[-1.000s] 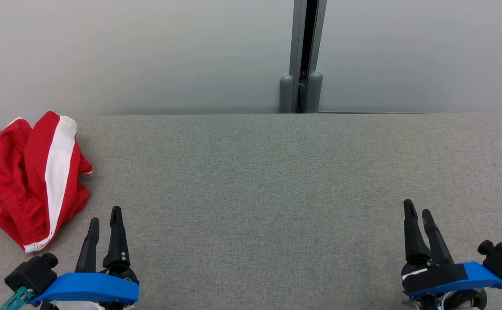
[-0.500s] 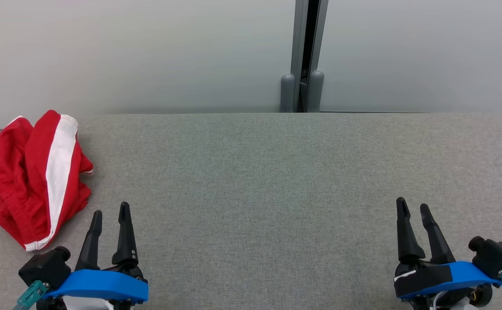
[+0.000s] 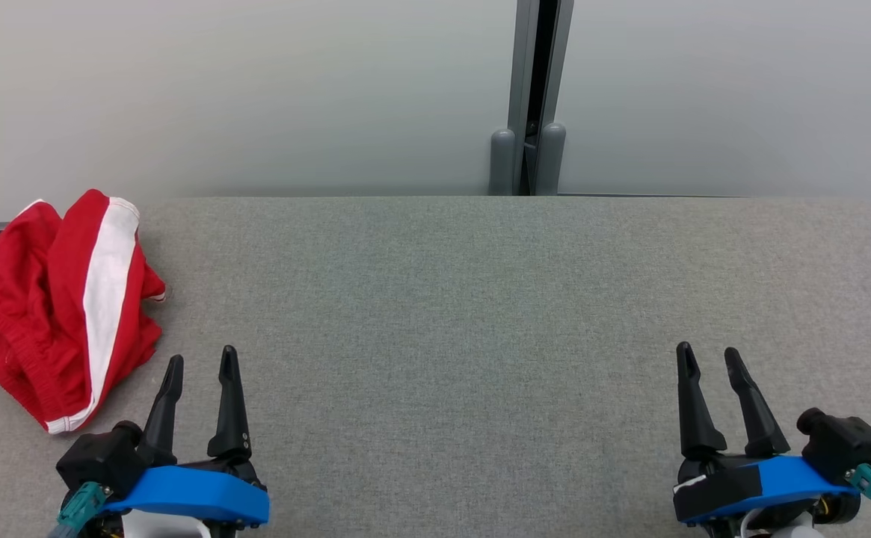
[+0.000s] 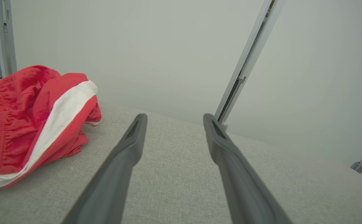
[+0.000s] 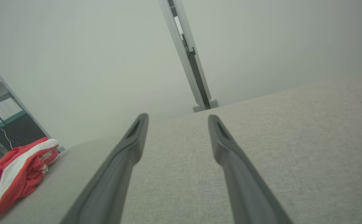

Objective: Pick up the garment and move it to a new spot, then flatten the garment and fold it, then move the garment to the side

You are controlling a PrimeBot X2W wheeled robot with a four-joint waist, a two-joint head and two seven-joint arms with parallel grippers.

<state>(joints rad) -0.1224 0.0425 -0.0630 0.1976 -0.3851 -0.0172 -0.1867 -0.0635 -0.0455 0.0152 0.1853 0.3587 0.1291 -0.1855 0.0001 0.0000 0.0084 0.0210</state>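
At the near edge of the bench (image 3: 435, 314), the left hand (image 3: 201, 355) was seen toward the bench's left corner and the right hand (image 3: 706, 348) toward its right corner, each set ahead of a blue wrist cover (image 3: 188, 497). Both pairs of long dark fingers (image 3: 229, 403) were pointed toward the bench's far edge. In each hand the fingers were held well apart, with the bench's grey cloth visible through the gap, and both hands were carried empty. Farther in, at the bench's left end, the garment (image 3: 54, 299) was found lying in a crumpled heap that stretched from about mid-depth to the far edge and reached the left edge. It was red, crossed by a broad white stripe and trimmed in white along a hem, and a gathered waistband could be made out in the left wrist view. The left hand was placed near the heap but apart from it, on its near right side. Beyond the bench's far edge, a pale wall (image 3: 256, 90) was seen, divided by a grey upright post (image 3: 532, 75) that stood somewhat right of the bench's middle, with two rounded grey stubs at its foot. Past the bench's left end, a rack (image 5: 0, 124) with cables was shown in the right wrist view.
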